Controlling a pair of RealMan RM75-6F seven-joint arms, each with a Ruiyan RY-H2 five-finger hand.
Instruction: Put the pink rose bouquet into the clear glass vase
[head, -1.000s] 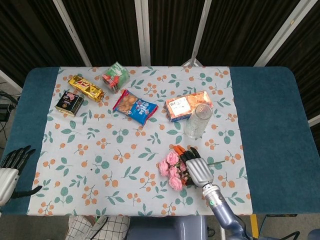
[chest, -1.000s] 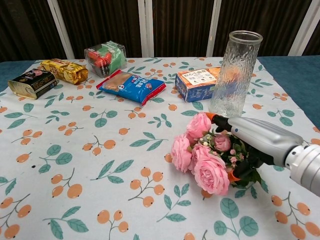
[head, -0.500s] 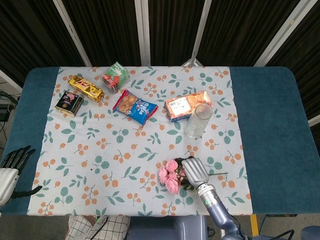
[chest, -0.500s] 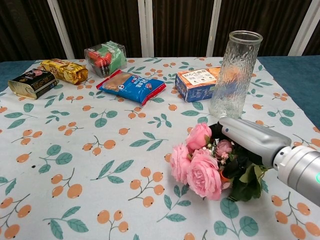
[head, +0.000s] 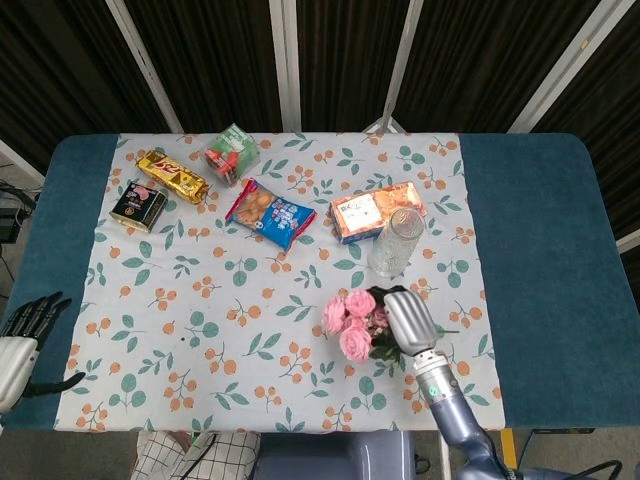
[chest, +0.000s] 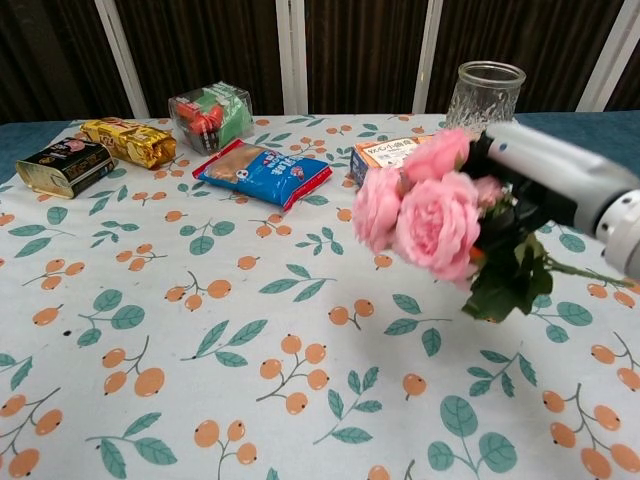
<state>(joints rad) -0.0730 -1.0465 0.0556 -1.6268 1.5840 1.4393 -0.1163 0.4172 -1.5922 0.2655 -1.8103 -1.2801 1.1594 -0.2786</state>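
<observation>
The right hand grasps the bouquet aloft at 6 o'clock of the vase, where tilted stems could miss the rim and topple it.

right hand holding pink rose bouquet, glass vase behind

Printed characters on white label of orange snack box, centre far, too small to make out. Lettering on gold packet, black tin and blue biscuit bag, far left: illegible.
</observation>
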